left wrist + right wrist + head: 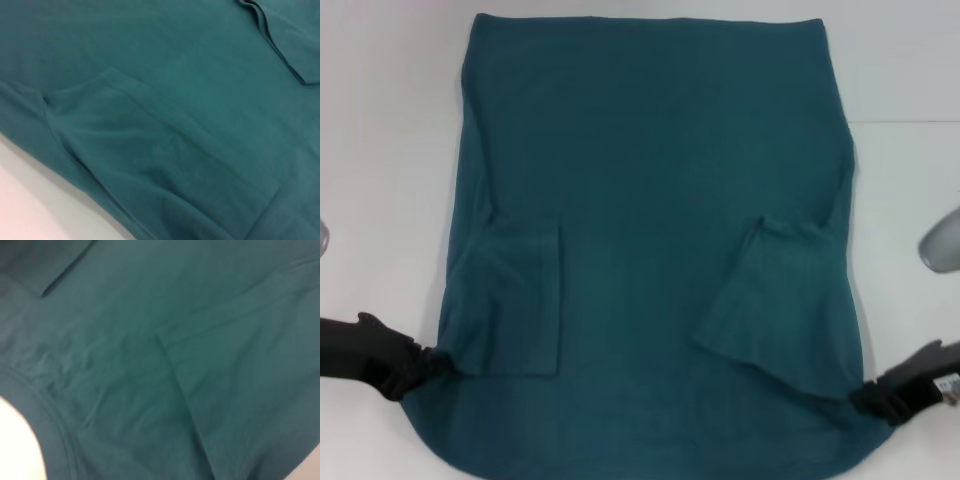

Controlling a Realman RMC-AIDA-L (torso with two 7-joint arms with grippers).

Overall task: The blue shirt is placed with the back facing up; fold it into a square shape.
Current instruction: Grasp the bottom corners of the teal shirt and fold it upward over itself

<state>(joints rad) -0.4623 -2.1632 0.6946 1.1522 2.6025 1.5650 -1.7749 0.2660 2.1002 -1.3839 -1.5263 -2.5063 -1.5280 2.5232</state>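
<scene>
The blue shirt (650,200) lies flat on the white table (380,120), plain side up, with both short sleeves folded inward onto the body: one sleeve (510,300) on the left, the other sleeve (775,300) on the right. Its near edge is rounded. My left gripper (420,362) sits at the shirt's near left corner and touches the fabric edge. At the near right corner my right gripper (872,395) meets the cloth. In the left wrist view the shirt (165,100) fills the picture, and the shirt (190,350) does the same in the right wrist view.
A grey rounded part of my right arm shows at the picture's right edge, and a grey part of my left arm peeks in at the left edge. White table surface surrounds the shirt on both sides and beyond its far hem (650,20).
</scene>
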